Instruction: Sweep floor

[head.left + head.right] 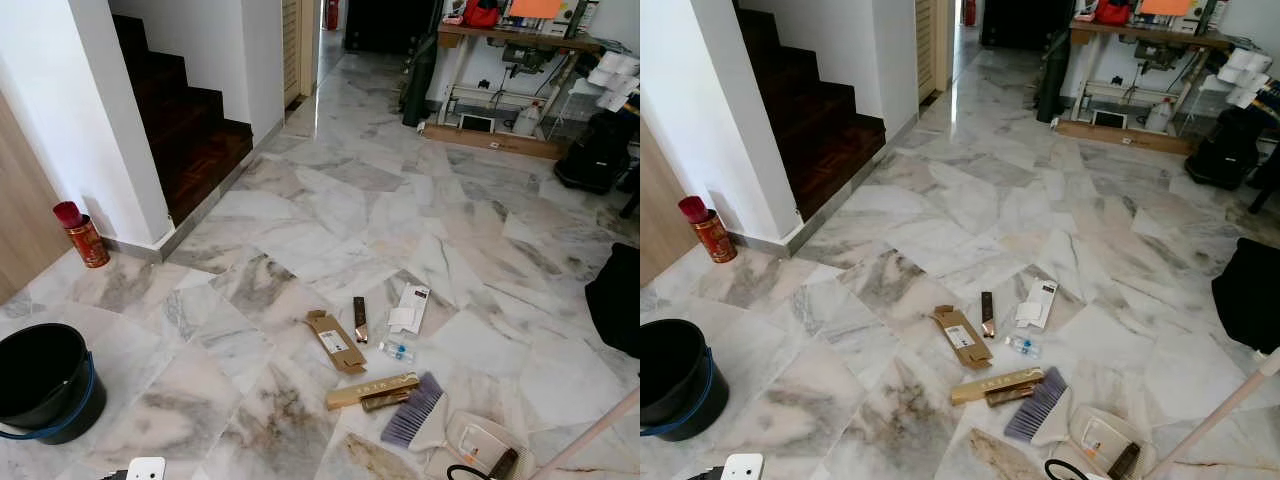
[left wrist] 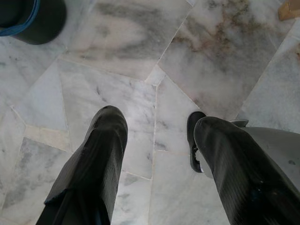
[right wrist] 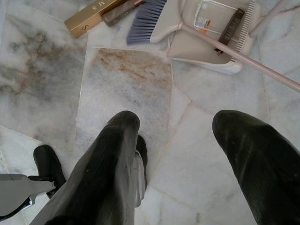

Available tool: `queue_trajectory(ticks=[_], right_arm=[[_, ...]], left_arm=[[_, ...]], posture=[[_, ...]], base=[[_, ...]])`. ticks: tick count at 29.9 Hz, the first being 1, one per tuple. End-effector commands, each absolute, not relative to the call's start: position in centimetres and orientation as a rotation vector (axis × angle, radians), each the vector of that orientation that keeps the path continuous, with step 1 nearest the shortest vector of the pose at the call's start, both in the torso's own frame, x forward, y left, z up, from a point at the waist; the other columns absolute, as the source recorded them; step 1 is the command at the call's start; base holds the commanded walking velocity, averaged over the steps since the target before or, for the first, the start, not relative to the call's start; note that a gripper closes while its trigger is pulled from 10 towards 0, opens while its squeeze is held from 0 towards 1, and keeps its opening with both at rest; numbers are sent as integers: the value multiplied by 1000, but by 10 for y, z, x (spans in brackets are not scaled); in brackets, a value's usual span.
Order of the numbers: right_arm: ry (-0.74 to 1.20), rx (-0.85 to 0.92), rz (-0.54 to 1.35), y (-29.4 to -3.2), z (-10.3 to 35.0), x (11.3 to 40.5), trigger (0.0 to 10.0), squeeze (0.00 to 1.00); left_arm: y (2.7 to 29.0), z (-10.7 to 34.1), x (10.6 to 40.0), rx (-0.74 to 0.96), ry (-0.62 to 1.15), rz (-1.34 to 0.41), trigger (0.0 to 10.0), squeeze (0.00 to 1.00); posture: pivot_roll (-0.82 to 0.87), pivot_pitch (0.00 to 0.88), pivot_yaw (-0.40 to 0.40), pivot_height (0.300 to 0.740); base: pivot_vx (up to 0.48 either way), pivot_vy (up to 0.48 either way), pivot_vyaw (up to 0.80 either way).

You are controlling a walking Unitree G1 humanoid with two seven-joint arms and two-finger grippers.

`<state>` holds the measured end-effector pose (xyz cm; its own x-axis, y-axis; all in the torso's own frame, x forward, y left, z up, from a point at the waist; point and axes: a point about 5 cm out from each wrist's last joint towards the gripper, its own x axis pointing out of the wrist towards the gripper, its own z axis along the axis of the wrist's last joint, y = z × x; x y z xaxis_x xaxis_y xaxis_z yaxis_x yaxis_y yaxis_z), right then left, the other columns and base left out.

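dustpan (image 3: 211, 40) beside broom (image 3: 154, 21); gold box (image 3: 93, 16) lettering unreadable.

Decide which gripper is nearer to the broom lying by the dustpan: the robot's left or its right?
Right. The right gripper hangs open above the floor just short of the broom. The left gripper, also open, hangs nearer the black bucket.

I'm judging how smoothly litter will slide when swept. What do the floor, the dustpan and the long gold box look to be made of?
Floor: polished marble, going by grey veining and glare. Dustpan: probably smooth beige moulded plastic. Gold box: seemingly glossy printed cardboard with lettering.
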<state>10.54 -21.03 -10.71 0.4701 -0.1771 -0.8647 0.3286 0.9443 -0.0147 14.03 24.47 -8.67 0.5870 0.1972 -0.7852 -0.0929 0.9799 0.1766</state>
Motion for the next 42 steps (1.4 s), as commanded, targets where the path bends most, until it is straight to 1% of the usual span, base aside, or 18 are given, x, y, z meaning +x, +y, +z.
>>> queue_trajectory(ticks=[1,12,26,39,40,41,42], right_arm=[[1037,197,-336,-214,-107,104,10000,0],[1036,194,-331,-213,-107,106,10000,0],[1019,207,-338,-213,-106,109,10000,0],[1007,206,-337,-213,-104,114,10000,0],[990,196,-329,-213,-103,119,10000,0],[935,162,-300,-214,-97,133,10000,0],[935,162,-300,-214,-97,133,10000,0]], left_arm=[[238,-86,146,115,916,157,10000,0],[236,-87,146,115,914,152,10000,0],[240,-86,145,118,919,155,10000,0],[237,-86,147,119,912,152,10000,0],[236,-85,149,124,903,147,10000,0],[238,-80,160,146,863,148,10000,0],[238,-80,160,146,863,148,10000,0]], posture=[[56,0,-56,740],[57,0,-58,740],[57,0,-56,740],[53,0,-52,740],[53,0,-54,740],[33,0,-51,740],[33,0,-51,740]], base=[[0,0,0],[0,0,0],[0,0,0],[0,0,0],[0,0,0],[0,0,0],[0,0,0]])
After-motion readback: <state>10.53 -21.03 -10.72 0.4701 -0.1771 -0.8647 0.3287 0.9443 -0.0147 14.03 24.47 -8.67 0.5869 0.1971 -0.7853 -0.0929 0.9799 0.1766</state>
